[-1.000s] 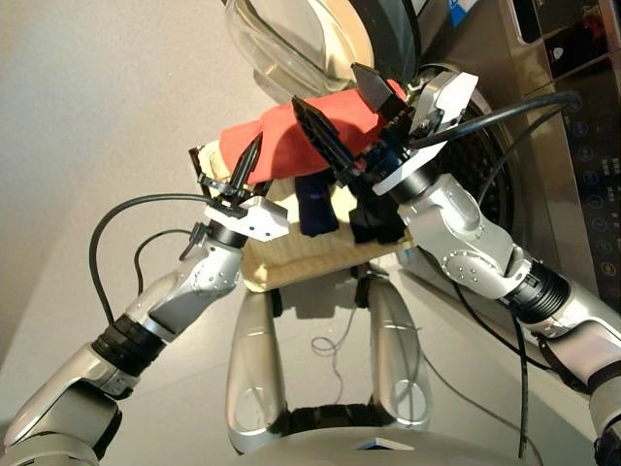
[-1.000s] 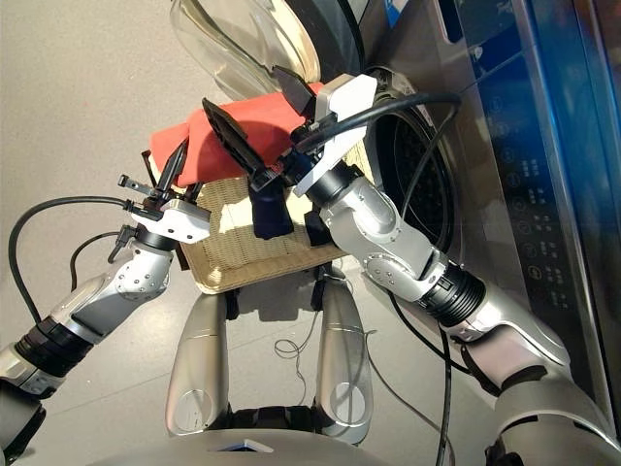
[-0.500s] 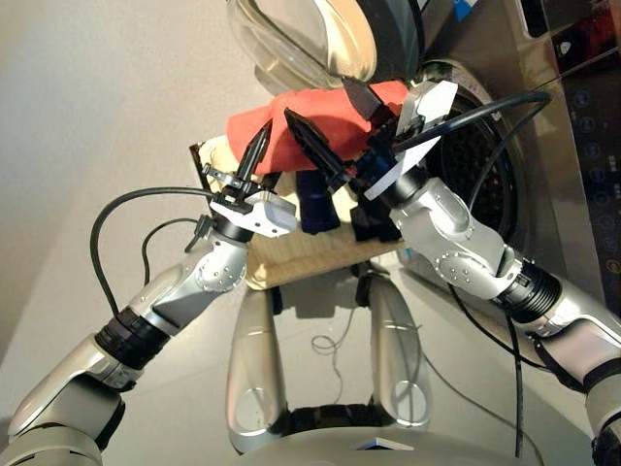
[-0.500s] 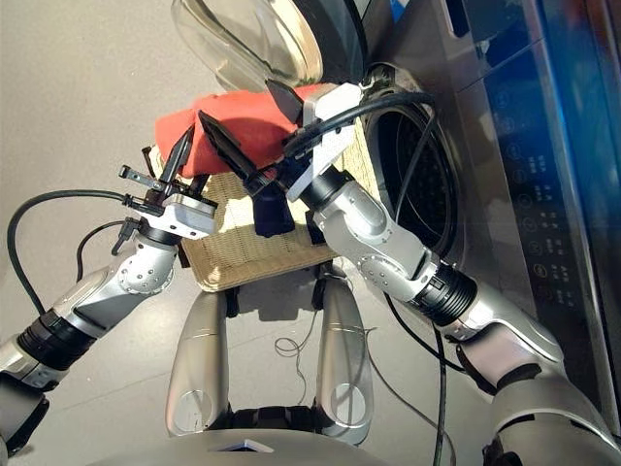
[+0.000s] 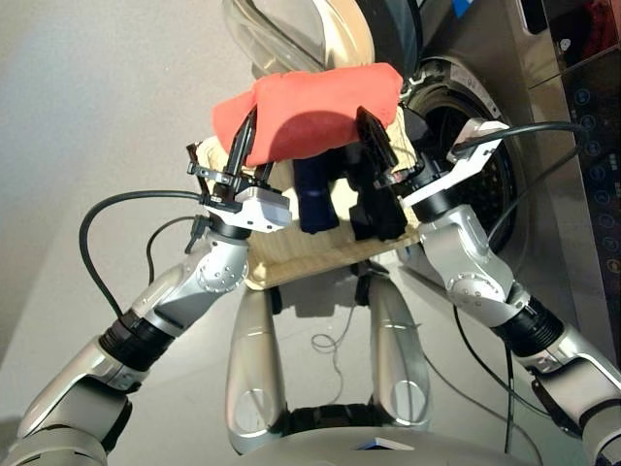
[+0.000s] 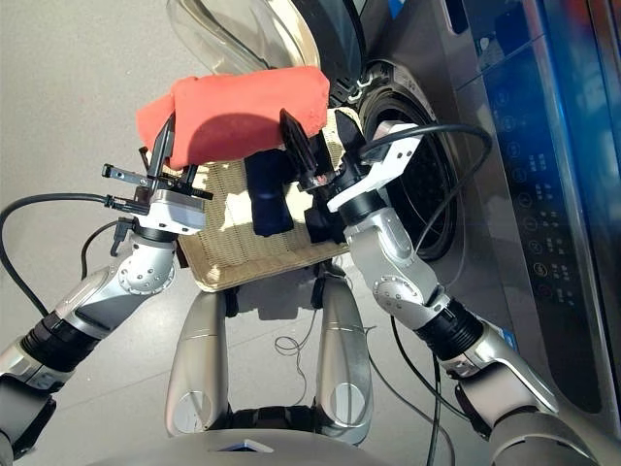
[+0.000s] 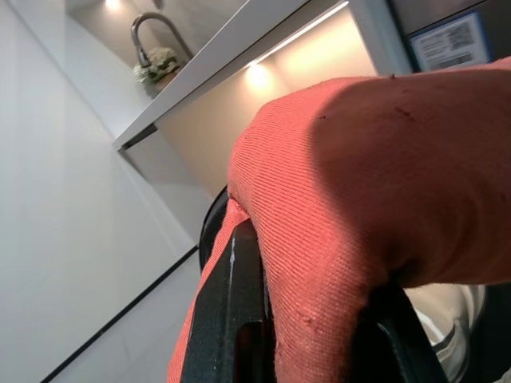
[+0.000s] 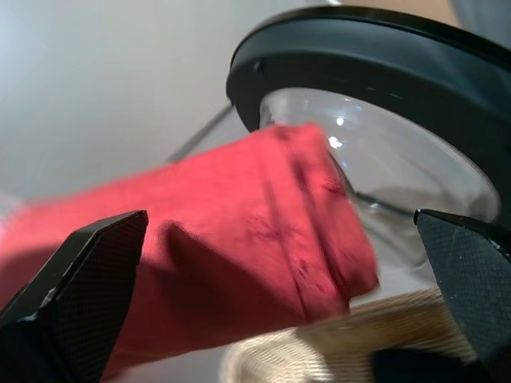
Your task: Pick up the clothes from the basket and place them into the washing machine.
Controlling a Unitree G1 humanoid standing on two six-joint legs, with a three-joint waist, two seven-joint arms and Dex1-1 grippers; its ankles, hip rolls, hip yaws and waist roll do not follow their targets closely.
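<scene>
One red garment (image 5: 310, 107), soft and limp, hangs from the clenched left gripper (image 5: 245, 148) above the basket (image 6: 243, 254); right gripper (image 5: 367, 150) released, empty.

Silver jointed arms, black cables, and each tool (image 5: 243, 146) has black tapered fingers.

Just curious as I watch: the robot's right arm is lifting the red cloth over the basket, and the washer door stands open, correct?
Not quite: the left gripper is lifting the red cloth, as the left wrist view shows. The right gripper's fingers are open and empty. The basket and open washer door are as you said.
</scene>
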